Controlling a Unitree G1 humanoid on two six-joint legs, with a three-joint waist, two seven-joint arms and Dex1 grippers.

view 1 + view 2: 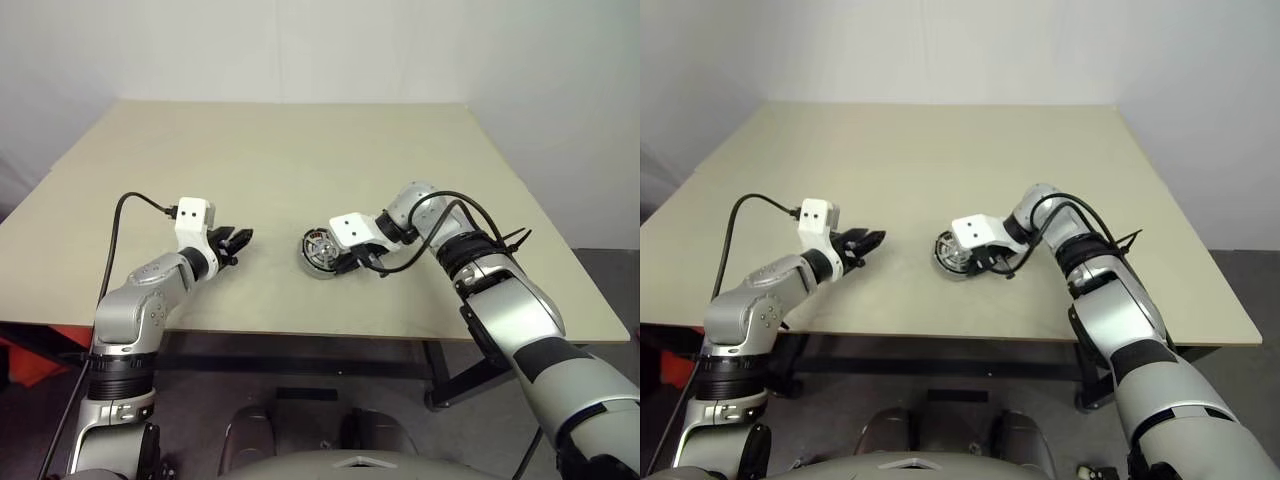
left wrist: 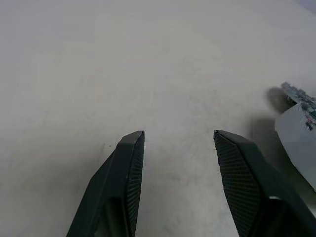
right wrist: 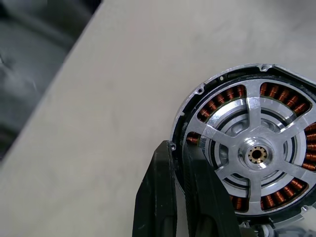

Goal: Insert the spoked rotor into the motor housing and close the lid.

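Right wrist view crops motor housing (image 3: pixel 247 153).

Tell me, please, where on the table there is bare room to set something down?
Most of the table is bare: the whole far half, and the near strip between the left gripper and the motor housing. The one crowded spot is around the housing, where the right gripper pinches its rim.
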